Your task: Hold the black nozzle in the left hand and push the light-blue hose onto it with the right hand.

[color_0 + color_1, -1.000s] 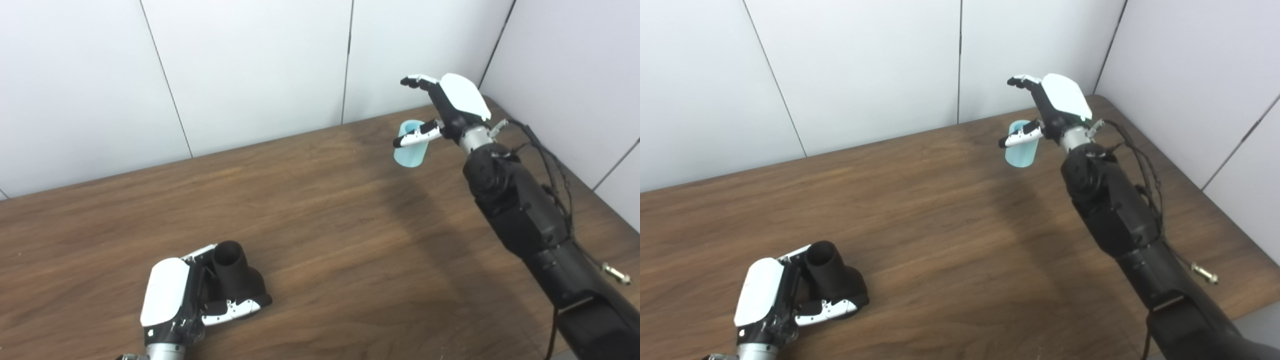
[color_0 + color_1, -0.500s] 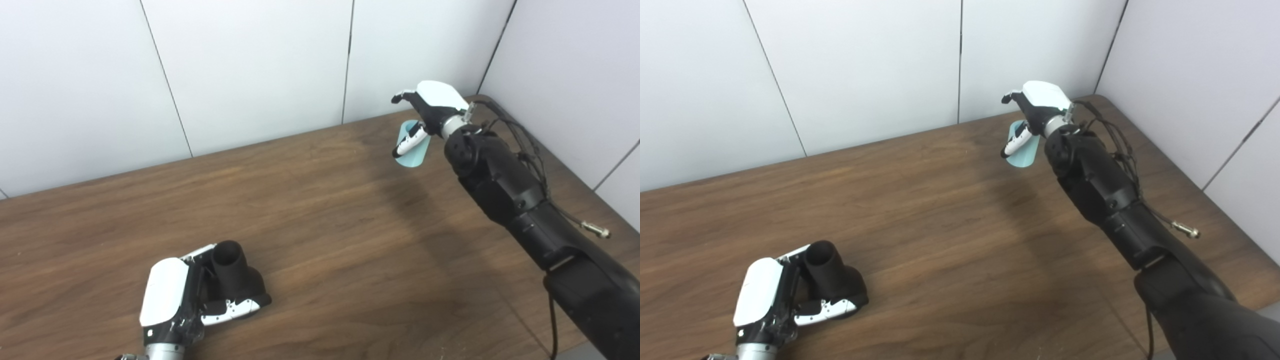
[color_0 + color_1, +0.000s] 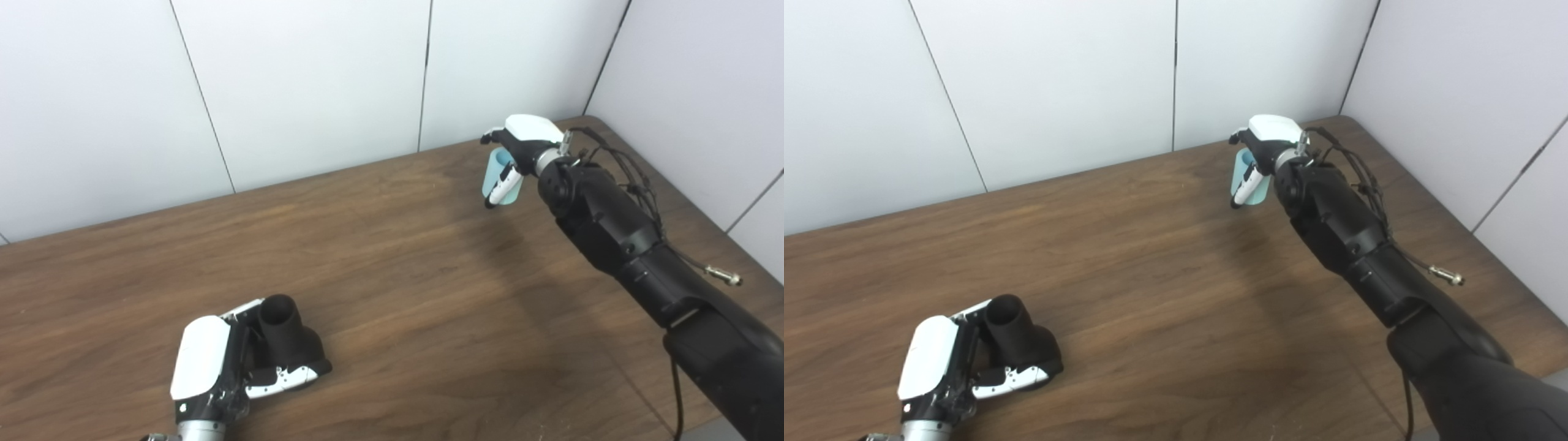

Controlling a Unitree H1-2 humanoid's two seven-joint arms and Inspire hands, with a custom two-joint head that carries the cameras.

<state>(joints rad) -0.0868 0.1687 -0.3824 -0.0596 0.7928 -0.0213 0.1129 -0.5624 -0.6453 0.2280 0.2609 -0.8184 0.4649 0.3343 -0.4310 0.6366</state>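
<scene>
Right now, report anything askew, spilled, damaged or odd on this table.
Nothing stands out. The left hand grips the black nozzle on the table, mouth up. The right hand is still open around the upright light-blue hose near the far corner.

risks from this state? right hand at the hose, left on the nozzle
1. The right hand is still open around the light-blue hose near the table's far edge; whether the grip will be firm is unclear, so it may tip or slip on lifting.
2. The black nozzle in the left hand sits far across the table; the long carry may misalign hose and opening.
</scene>
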